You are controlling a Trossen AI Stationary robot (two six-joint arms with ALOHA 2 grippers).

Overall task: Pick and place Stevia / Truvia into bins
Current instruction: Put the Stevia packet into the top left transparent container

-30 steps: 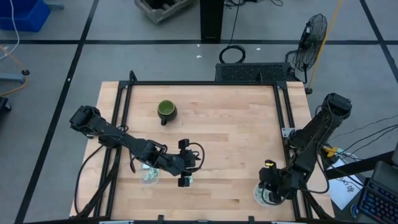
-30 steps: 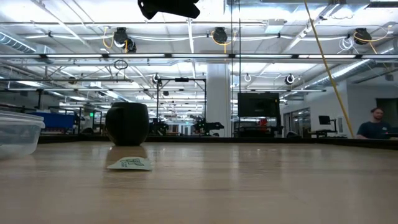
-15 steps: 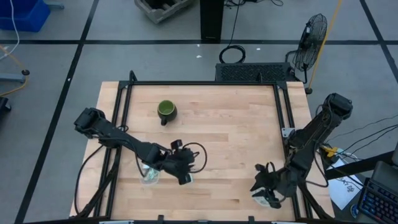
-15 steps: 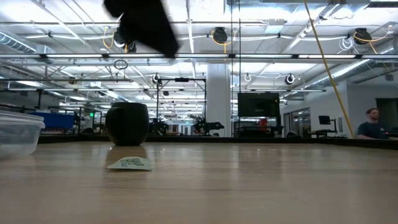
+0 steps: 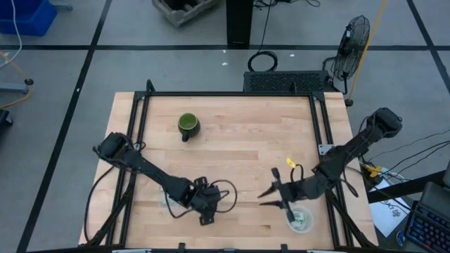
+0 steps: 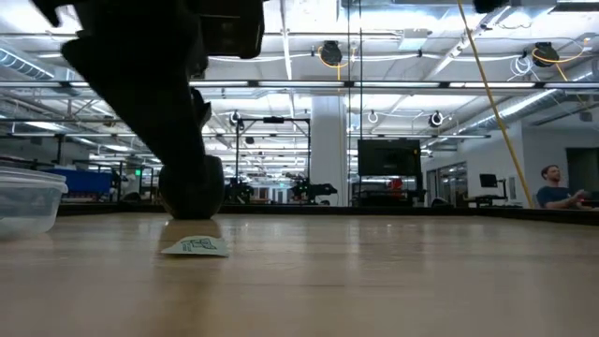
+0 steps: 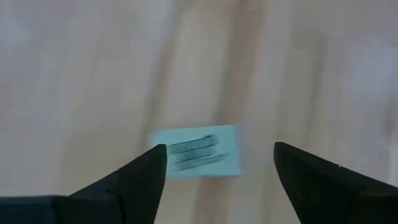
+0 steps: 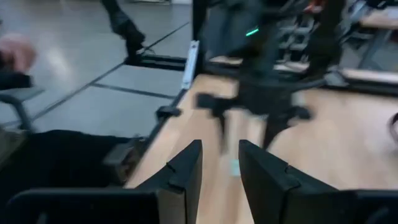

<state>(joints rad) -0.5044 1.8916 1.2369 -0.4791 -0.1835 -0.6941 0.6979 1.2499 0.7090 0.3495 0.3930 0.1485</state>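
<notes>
A pale green and white Stevia packet (image 7: 198, 151) lies flat on the wooden table, also seen as the packet (image 6: 195, 247) in the low view. My left gripper (image 7: 217, 158) is open just above it, one finger on either side, not touching. In the high view the left gripper (image 5: 204, 211) hides the packet. My right gripper (image 5: 267, 198) is open and points level toward the table's left, beside the right clear bin (image 5: 301, 219), which holds packets. The left clear bin (image 6: 28, 201) stands near the left arm.
A dark green mug (image 5: 188, 125) stands toward the far left of the table, well away from both grippers. Bare wood (image 5: 260, 140) stretches across the table's middle and far side. A black frame rail (image 5: 320, 126) borders the table. A person (image 6: 552, 185) sits far off in the room.
My left gripper has moved toward the near edge and come down over the packet. My right gripper has swung away from above the right bin toward the table's left and now lies level. The packet on the table has not moved.
</notes>
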